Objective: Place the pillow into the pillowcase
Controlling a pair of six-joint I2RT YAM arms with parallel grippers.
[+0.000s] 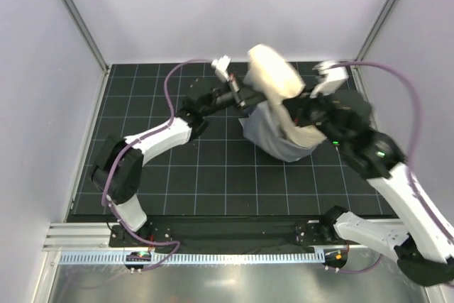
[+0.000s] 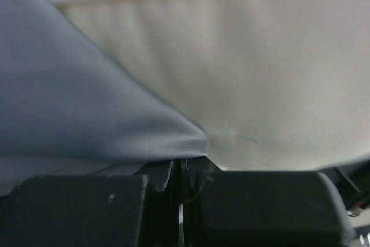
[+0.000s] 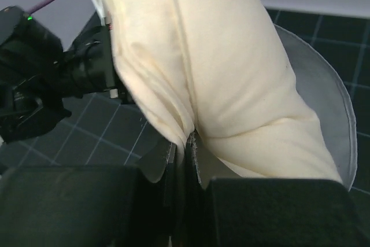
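Pillow (image 3: 231,73) stands in pillowcase (image 1: 273,140), pinched by right end effector (image 3: 185,146); left end effector (image 2: 179,169) grips pillowcase.

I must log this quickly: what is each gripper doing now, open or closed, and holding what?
Left gripper: closed on the pillowcase edge.
Right gripper: closed on the pillow fabric.

Twin arms in matching livery: glossy white shells on the long links of the left arm (image 1: 157,136) and right arm (image 1: 411,196), with black housings at every joint. A purple cable (image 1: 169,94) runs along each. A green light (image 1: 381,152) glows on the right arm's black section. The left tool (image 2: 179,169) and right tool (image 3: 185,148) have matt black, blocky fingers, seemingly with textured inner faces.
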